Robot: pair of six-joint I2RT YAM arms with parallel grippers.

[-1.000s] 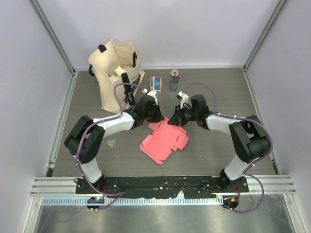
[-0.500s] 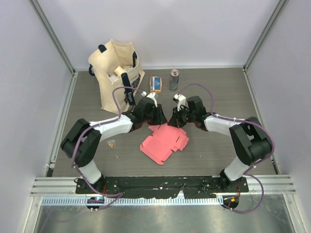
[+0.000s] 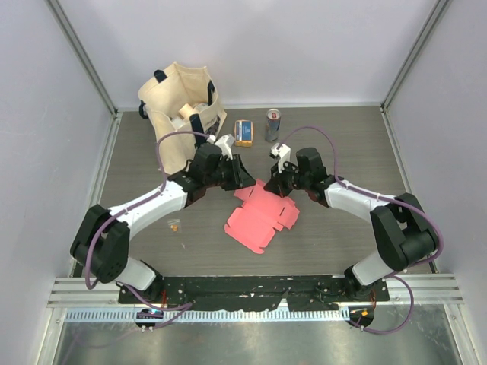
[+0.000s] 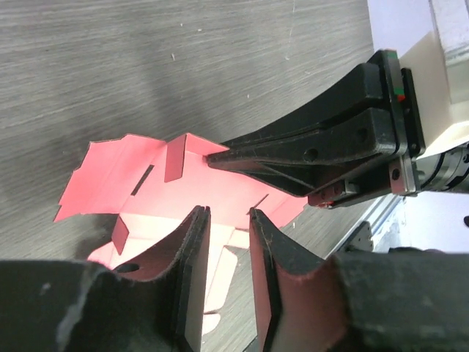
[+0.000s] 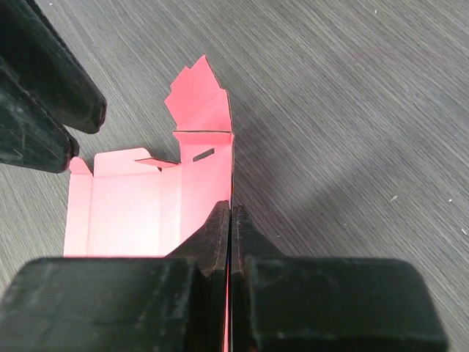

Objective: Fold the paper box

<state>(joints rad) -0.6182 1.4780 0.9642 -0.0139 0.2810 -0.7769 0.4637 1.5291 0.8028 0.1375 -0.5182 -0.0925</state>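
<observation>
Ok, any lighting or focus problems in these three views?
Top external: even light, sharp, faint shadows on the table, no glare. Left wrist: left claw dark and soft up close, paper box and table grain crisp. Right wrist: right claw almost black, detail lost, soft shadow on the table right of the box.

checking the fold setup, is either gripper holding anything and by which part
The right gripper is pinched shut on the paper box, on a side edge of the card. The left gripper is open, holding nothing.
</observation>
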